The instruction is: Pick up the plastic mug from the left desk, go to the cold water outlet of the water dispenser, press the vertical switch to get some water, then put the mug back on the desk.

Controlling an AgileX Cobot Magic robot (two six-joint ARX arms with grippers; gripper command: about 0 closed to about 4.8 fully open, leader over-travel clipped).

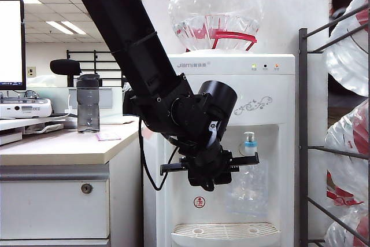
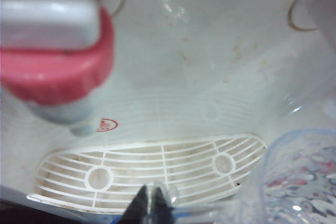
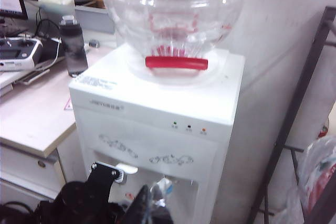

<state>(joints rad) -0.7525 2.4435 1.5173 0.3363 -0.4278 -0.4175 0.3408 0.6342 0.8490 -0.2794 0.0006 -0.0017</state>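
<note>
My left jaws (image 2: 149, 205) sit inside the tap recess of the water dispenser (image 1: 272, 91). They are pinched tight on the thin clear handle of the plastic mug (image 1: 248, 186). The mug hangs clear of the dispenser's slotted drip tray (image 1: 225, 232), directly beneath the cold water outlet (image 1: 250, 143) with its light blue collar. In my left wrist view the red-collared tap (image 2: 58, 66) looms close, so I judge that my wrist is nearer the hot side of the dispenser than the mug is. My right jaws (image 3: 149, 203) are up in front of the dispenser, looking down on its top. Their tips look closed together on nothing. The mug seems light and thin, with crinkled walls that would buckle under a squeeze. The handle is the stiffest thing to grip, though it is slim and smooth, so the mug could swing or twist around my jaws. Once water goes in it will get heavier and pull down on that one-sided hold, so I would keep it upright and move gently. The vertical switch (image 1: 249, 135) above the blue collar is small and needs a careful push. The left desk (image 1: 58, 146), beside the dispenser, is where the mug goes afterwards.
</note>
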